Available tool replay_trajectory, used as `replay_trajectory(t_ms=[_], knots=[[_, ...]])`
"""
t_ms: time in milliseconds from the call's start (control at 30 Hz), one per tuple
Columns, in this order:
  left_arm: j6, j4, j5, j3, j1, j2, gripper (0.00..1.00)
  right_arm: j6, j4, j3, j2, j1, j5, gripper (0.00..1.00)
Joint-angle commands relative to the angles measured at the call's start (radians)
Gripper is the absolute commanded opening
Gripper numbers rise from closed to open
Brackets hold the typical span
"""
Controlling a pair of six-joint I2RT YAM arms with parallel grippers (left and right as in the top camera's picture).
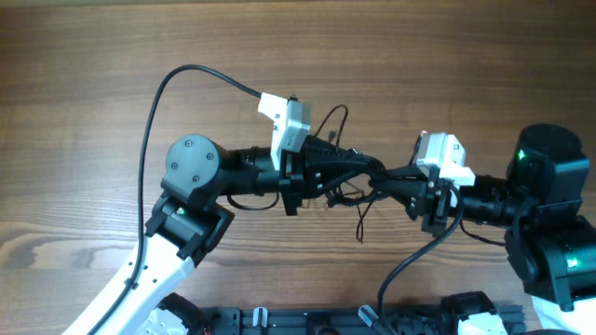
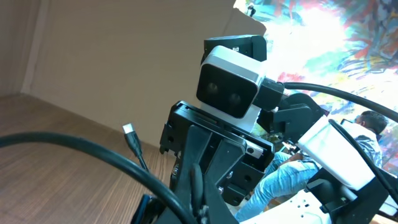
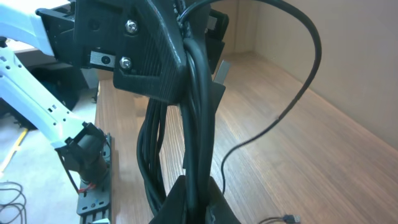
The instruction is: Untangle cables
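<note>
At mid-table, cables [image 1: 359, 174] strung between left hand [image 1: 324, 177] and right hand [image 1: 398, 183], both pinching them

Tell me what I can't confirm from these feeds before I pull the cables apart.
- Left gripper: open or shut unclear; overhead, the cables bunch over its fingers.
- Right gripper: same overhead; the right wrist view cuts its fingertips at the bottom edge.
- Which cable crosses which: too thin and dark overhead; the right wrist view shows one tight bundle.
- Left wrist view: own fingers cut off, a black cable close to the lens.
</note>
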Motion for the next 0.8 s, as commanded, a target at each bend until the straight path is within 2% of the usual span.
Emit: replay_trajectory(t_ms=[0, 33, 100, 167, 233, 333, 467, 667, 767], knots=[[0.026, 0.010, -0.041, 0.018, -0.005, -0.004, 0.07, 0.000, -0.001, -0.003, 0.005, -0.002, 0.003, 0.04], [0.022, 0.006, -0.042, 0.018, -0.002, -0.004, 0.30, 0.044, 0.003, -0.003, 0.005, -0.002, 0.066, 0.04], [-0.016, -0.012, -0.047, 0.018, 0.021, -0.005, 0.51, 0.176, 0.010, -0.003, 0.005, -0.002, 0.267, 0.04], [-0.150, -0.025, -0.055, 0.018, 0.082, -0.008, 0.51, 0.220, 0.014, -0.003, 0.004, -0.002, 0.379, 0.04], [-0.285, -0.032, -0.055, 0.018, 0.136, -0.008, 0.51, 0.230, 0.031, -0.002, 0.004, -0.002, 0.406, 0.04], [-0.404, -0.108, -0.055, 0.018, 0.191, -0.008, 0.52, 0.285, 0.099, -0.002, 0.005, -0.002, 0.406, 0.04], [-0.400, -0.204, -0.055, 0.018, 0.180, -0.008, 0.55, 0.406, 0.198, -0.002, 0.005, -0.002, 0.404, 0.04], [-0.246, -0.135, -0.055, 0.018, 0.071, -0.006, 0.59, 0.597, 0.307, -0.003, 0.005, -0.002, 0.293, 0.05], [-0.238, -0.098, -0.086, 0.018, 0.040, -0.006, 0.66, 0.624, 0.344, -0.002, 0.005, -0.002, 0.211, 0.04]])
